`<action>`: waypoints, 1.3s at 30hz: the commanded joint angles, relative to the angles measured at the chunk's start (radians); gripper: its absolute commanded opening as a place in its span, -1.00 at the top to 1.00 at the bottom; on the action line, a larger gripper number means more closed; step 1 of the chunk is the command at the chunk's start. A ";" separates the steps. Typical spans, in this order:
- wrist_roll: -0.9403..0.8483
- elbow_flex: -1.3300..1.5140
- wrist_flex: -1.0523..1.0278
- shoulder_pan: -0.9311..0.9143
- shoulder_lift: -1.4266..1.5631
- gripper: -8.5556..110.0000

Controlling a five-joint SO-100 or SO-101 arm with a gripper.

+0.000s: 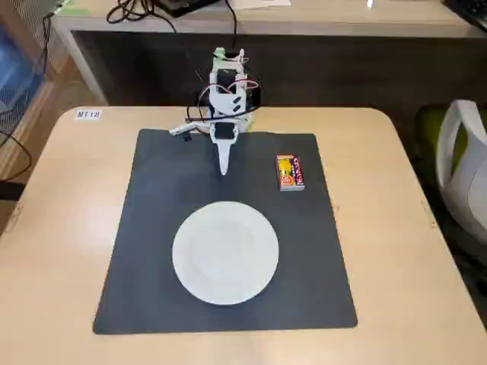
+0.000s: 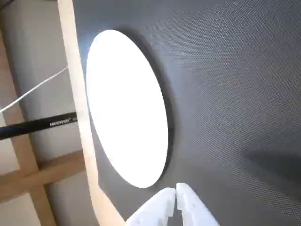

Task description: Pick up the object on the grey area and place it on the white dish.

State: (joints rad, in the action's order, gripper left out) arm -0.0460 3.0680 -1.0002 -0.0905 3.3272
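While the packet (image 1: pixel 290 172) lies untouched on the mat (image 1: pixel 152 228), the pincer (image 1: pixel 224 169) hangs pressed together, empty; dish (image 1: pixel 225 252) bare.

packet (image 1: pixel 290 172) yellow, red-pink | mat (image 1: pixel 152 228) dark grey | plate (image 1: pixel 225 252) plain white

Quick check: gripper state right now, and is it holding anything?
Gripper: shut, empty; the packet lies apart on the grey mat.

The white dish (image 1: pixel 225 252) sits in the middle of the grey area (image 1: pixel 152 190). The object (image 1: pixel 290 172) lies far right. The gripper (image 1: pixel 224 166) points down, fingers together.
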 commanded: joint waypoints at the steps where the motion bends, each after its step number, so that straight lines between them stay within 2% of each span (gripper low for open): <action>1: -0.005 -0.192 -0.035 -0.021 0.025 0.86; 15: -0.043 -0.241 -0.023 0.015 -0.012 0.86; 24: -0.295 -0.640 0.055 0.298 -0.592 0.86; 30: -0.480 -0.971 -0.055 0.460 -0.983 0.86; 39: -0.675 -1.072 -0.173 0.635 -1.147 0.86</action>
State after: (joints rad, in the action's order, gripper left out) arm -0.6780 2.0509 -1.1397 0.5047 2.1905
